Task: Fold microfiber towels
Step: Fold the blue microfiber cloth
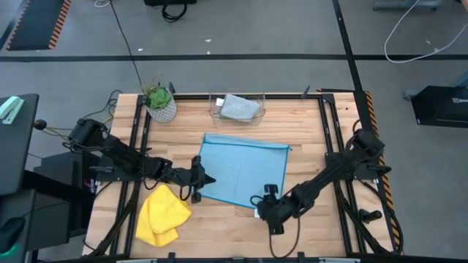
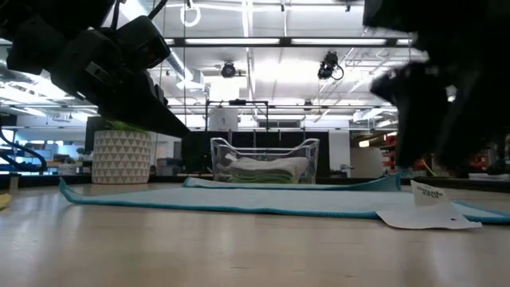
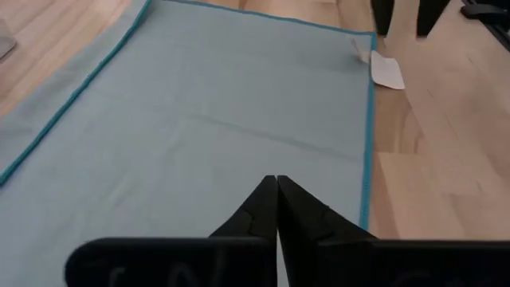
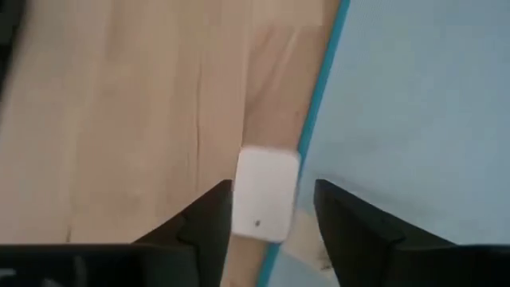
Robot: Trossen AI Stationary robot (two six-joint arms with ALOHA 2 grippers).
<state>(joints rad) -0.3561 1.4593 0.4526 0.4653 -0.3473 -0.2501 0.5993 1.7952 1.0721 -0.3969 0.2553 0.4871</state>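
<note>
Hiding the upper corners of the low view are two dark arm shapes, but the near side of the pale wooden plank surface (image 1: pixel 307 139) is showing clearly there. Lying flat in the middle is the light blue square microfiber towel (image 1: pixel 241 169) with its darker teal stitched edge, soft and smooth looking, hardly a wrinkle. Sticking out from its near corner is a small white care tag (image 4: pixel 265 194); something is printed on it, but it's too blurry to read in any view.

The left gripper (image 1: pixel 207 180) is sitting at the towel's left edge with its pointed black fingers pressed together, clenched on nothing as far as I can tell. The right gripper (image 1: pixel 258 205) is hanging over that tagged corner, fingers spread apart and released, the tag showing in the gap between them.

Crumpled near the front left is the bright yellow microfiber towel (image 1: pixel 161 213), all lumpy folds. At the back, the clear plastic rectangular bin (image 1: pixel 235 108) is holding a folded pale grey cloth (image 1: pixel 240 107), and the low view is showing a green layer under it. Beside the bin is standing the leafy green plant in a white patterned pot (image 1: pixel 161 104).
</note>
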